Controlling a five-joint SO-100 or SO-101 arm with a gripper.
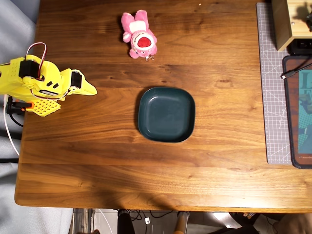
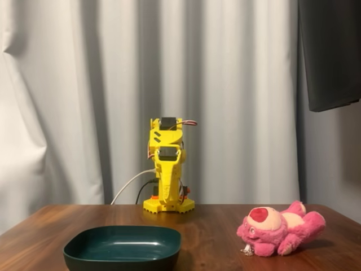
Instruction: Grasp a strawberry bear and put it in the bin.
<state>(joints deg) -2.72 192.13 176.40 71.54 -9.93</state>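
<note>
The strawberry bear (image 1: 139, 35) is a fluffy pink plush with a red muzzle, lying on its back on the wooden table near the far edge in the overhead view. It lies at the right in the fixed view (image 2: 279, 228). The bin (image 1: 166, 114) is a dark teal square dish in the middle of the table, empty, and sits at the front left in the fixed view (image 2: 123, 247). My yellow gripper (image 1: 90, 89) is folded back at the left edge, its fingers together and holding nothing, well apart from both. It also shows in the fixed view (image 2: 168, 192).
A grey cutting mat (image 1: 274, 87) lies along the right side with a wooden box (image 1: 288, 22) and a dark mat (image 1: 298, 112) with a cable on it. A white curtain (image 2: 84, 101) hangs behind the arm.
</note>
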